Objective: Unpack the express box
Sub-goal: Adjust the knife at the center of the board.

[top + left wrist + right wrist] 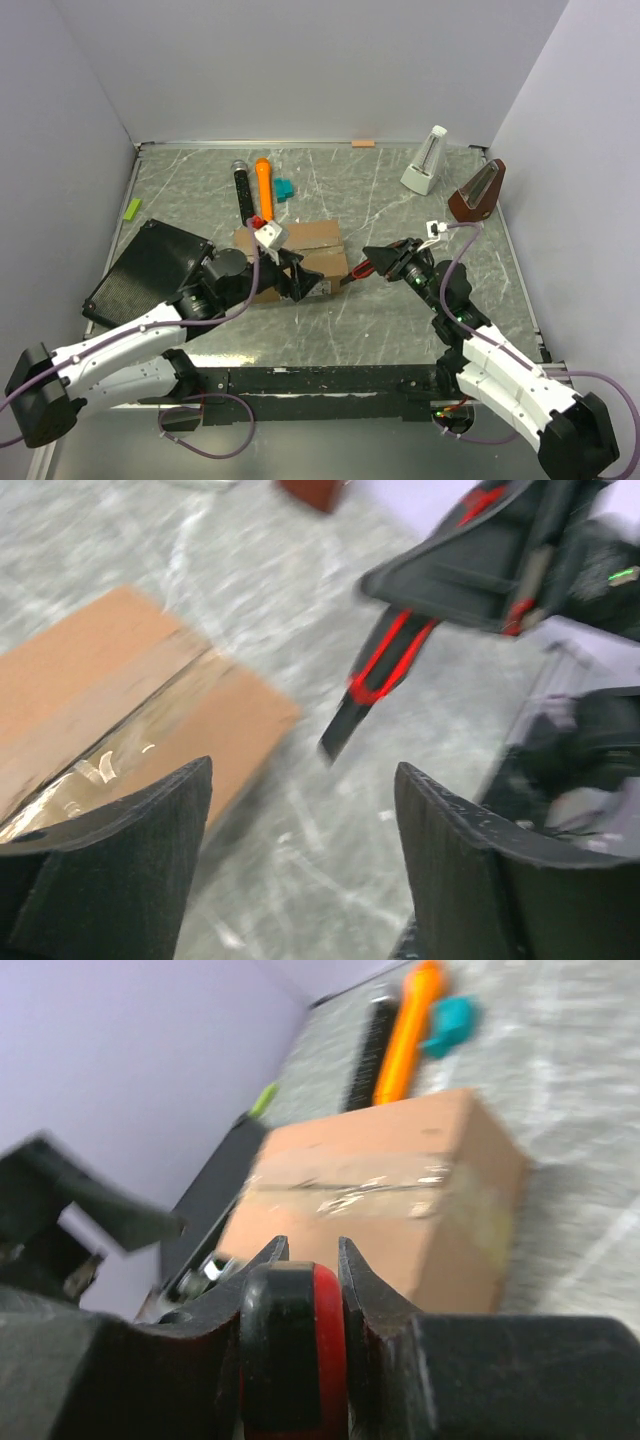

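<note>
Right claw (374, 262), arm stretched leftward, clamps knife (382, 665) (tip toward express box (318, 240)).

Brown cardboard express box (318, 242) lies flat, flaps taped shut.

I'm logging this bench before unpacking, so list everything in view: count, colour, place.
express box: one, brown, taped, centre.
black case: one, black, left of box.
box cutter: one, red-black, in right gripper.
black rod: one, black, behind box.
orange tool: one, orange, beside rod.
teal block: one, teal, beside orange tool.
green piece: one, green, near left wall.
white metronome shape: one, white, far right.
brown metronome shape: one, brown, far right.
left gripper: one, black, open by box.
right gripper: one, black, shut on box cutter.
</note>
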